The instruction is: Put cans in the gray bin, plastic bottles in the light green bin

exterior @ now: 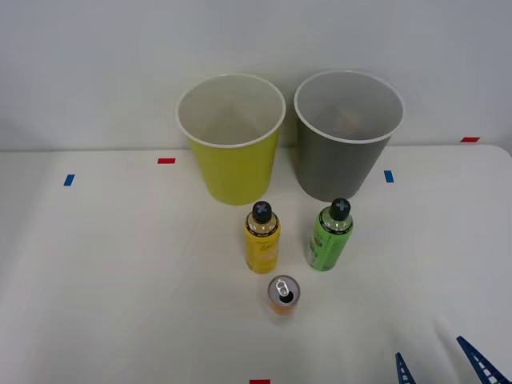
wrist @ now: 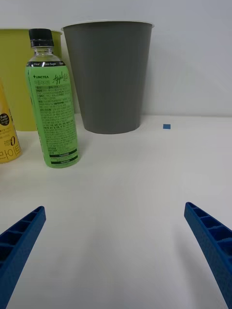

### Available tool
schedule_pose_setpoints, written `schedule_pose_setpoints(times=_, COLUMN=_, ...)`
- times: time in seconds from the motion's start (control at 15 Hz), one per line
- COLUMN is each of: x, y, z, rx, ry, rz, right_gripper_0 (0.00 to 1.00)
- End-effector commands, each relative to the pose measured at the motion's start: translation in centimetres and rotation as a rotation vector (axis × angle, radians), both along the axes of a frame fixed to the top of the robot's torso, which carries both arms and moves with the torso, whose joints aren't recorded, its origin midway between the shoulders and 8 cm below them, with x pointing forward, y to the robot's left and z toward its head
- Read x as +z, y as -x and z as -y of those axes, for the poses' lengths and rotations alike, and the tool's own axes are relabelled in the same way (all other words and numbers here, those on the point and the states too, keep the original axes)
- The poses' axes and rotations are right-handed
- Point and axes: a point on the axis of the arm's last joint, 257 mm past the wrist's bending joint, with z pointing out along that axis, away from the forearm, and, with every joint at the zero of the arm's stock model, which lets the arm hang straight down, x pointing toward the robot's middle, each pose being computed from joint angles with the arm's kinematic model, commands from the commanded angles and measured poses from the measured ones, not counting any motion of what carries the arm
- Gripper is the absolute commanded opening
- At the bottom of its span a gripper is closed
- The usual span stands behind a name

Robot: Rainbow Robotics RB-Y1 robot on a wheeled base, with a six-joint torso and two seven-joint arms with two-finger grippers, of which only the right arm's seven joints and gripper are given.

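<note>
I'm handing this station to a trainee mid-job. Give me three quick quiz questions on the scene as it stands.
1. True or false: the orange can already sits inside the gray bin.
2. Which bottle stands directly in front of the light green bin? A) the yellow bottle B) the green bottle C) neither
3. Fill in: the right gripper has its fingers ____, with nothing between them.

Key: 1. False, it stands on the table, nearer the robot than both bottles. 2. A. 3. Open.
</note>
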Motion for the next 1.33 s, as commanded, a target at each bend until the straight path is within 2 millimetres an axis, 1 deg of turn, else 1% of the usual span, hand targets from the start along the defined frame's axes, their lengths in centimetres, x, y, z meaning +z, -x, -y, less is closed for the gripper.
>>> schedule_pose_setpoints(times=0.07, x=0.00, y=0.00, z=0.00, rx=0.000, ry=0.000, rz=0.000, right_gripper_0=1.00)
schedule_pose_setpoints(times=1.33, x=0.00, y=0.00, z=0.00, rx=0.000, ry=0.000, rz=0.000, right_gripper_0=1.00)
